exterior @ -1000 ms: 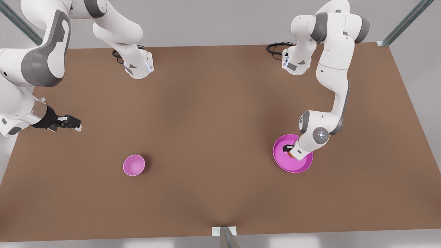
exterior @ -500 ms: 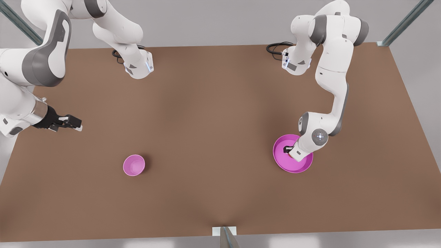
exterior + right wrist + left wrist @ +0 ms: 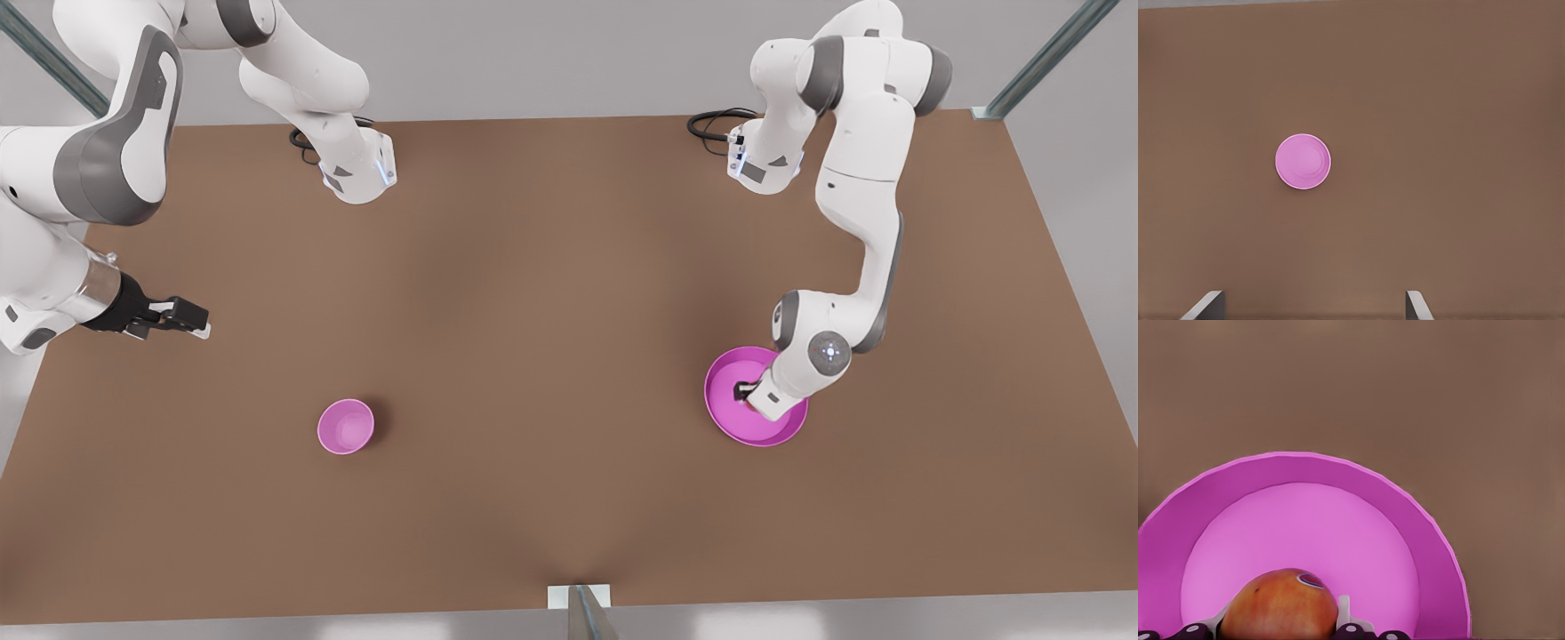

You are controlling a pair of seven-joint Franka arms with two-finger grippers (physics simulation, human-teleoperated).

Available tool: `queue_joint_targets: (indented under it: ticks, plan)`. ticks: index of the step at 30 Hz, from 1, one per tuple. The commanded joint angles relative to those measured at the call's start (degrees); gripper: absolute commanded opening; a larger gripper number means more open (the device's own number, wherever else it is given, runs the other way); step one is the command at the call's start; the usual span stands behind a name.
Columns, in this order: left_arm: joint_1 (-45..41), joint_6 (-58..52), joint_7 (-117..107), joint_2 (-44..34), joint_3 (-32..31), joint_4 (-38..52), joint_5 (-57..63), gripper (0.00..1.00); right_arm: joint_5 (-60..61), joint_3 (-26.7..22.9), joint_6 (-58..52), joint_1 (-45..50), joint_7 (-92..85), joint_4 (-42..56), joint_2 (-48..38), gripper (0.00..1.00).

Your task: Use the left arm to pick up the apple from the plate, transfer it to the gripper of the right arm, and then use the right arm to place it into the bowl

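Observation:
The red-orange apple lies on the wide pink plate, with a finger pressed against each side. My left gripper is shut on it. In the front view this gripper reaches down onto the plate at the front view's right, and its wrist hides the apple. The small deep pink bowl stands at the front view's lower left, also seen in the right wrist view as the bowl. My right gripper waits open well above and to the left of the bowl, its fingers wide apart.
The brown table spreads wide between bowl and plate. Both arm bases and their black cables sit at the far edge. A metal post stands at the near edge's middle.
The left arm's wrist has sunk a little lower over the plate, and the orange sliver of apple seen earlier in the front view is now covered. The right arm barely shifted.

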Motion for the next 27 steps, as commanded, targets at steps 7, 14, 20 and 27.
queue_joint_targets:
  ticks: [7, 14, 20, 27]
  plan:
    - [2.95, -20.52, 31.57, -1.11, -6.56, 20.67, -29.89, 0.71, 0.04, 0.2, 0.68, 0.36, 0.68, 0.2, 0.98, 1.0]
    - [1.29, -6.21, 71.87, 4.15, -23.26, 25.33, -43.62, 0.71, 17.15, 0.29, 1.38, 0.53, 0.51, 0.29, 3.17, 1.0]
    - [-5.65, -4.19, 114.52, 18.57, -24.67, 37.19, -70.53, 0.71, 54.25, 0.11, 6.66, -1.49, -7.48, 0.2, 14.15, 1.0]
    - [-11.72, 1.18, 119.79, 25.69, -24.75, 47.74, -70.62, 0.7, 76.85, 2.66, 12.19, 4.75, -36.4, -4.02, 25.41, 1.0]
